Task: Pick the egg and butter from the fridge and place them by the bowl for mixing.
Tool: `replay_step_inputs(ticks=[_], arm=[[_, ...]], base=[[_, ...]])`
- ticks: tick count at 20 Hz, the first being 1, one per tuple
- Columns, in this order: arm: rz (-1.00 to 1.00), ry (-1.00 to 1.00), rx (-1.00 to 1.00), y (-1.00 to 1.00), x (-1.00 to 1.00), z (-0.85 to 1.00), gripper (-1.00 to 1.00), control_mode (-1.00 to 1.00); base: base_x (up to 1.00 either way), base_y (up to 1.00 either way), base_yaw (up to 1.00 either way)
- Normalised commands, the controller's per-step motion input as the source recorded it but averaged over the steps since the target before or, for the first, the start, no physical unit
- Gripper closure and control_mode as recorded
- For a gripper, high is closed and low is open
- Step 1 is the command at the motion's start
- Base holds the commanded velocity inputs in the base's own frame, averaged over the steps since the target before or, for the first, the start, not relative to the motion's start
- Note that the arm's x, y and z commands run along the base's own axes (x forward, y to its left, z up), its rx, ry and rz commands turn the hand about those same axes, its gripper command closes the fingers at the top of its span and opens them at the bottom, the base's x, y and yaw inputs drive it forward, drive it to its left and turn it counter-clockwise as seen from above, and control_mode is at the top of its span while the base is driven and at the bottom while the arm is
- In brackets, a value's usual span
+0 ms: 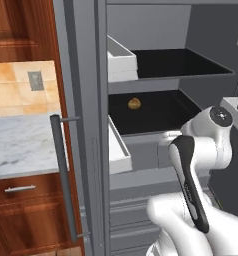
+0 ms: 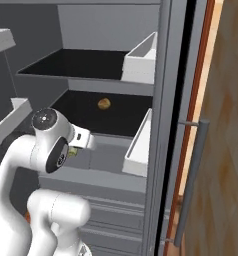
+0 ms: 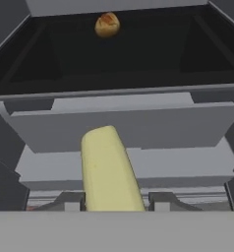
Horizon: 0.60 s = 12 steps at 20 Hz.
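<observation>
Butter (image 3: 109,170) is gripped: the pale yellow stick sits between the two finger tips of the gripper (image 3: 110,201), jaws closed on it, long axis pointing away from the hand toward the fridge (image 1: 93,60). In the right base view a small yellow-green bit (image 2: 72,151) is seen at the hand, in front of the grey drawer front (image 3: 124,128), just outside the fridge body.

Progress, as judged:
- Butter pick: done, the stick is held off any shelf.
- Butter placement by the bowl: not done. No bowl is seen in these frames, so the carry is still open.
- Egg: not located; it cannot be told where it is.
- Overall: early to mid stage, one of two items in hand, none confirmed delivered.

Count:
- Butter sticks: one, in the grip.
- Golden-orange lumpy balls (image 3: 107,24): one, on the black shelf floor (image 1: 161,112), ahead of and above the hand, well apart from it. Whether this is the egg cannot be told.
- Black-floored shelves: two, the upper one (image 1: 181,62) further above the hand.
- White door bins: four, an upper (image 1: 122,61) and a lower (image 1: 118,150) one off to each side of the hand.
- Bar handles on the fridge doors: two, one (image 1: 63,177) on each side.
- Eggs: cannot be told.
- Bowls: none counted.
</observation>
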Motion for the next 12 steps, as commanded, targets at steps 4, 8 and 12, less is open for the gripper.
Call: replay_step_inputs(ticks=[4,8,12], arm=[[0.0,0.0,0.0,0.0,0.0,0.0,1.0,1.0],[0.0,0.0,0.0,0.0,0.0,0.0,1.0,1.0],[0.0,0.0,0.0,0.0,0.0,0.0,1.0,1.0]], base=[[-0.79,0.0,0.04],[-0.91,0.0,0.05],[-0.91,0.0,0.06]])
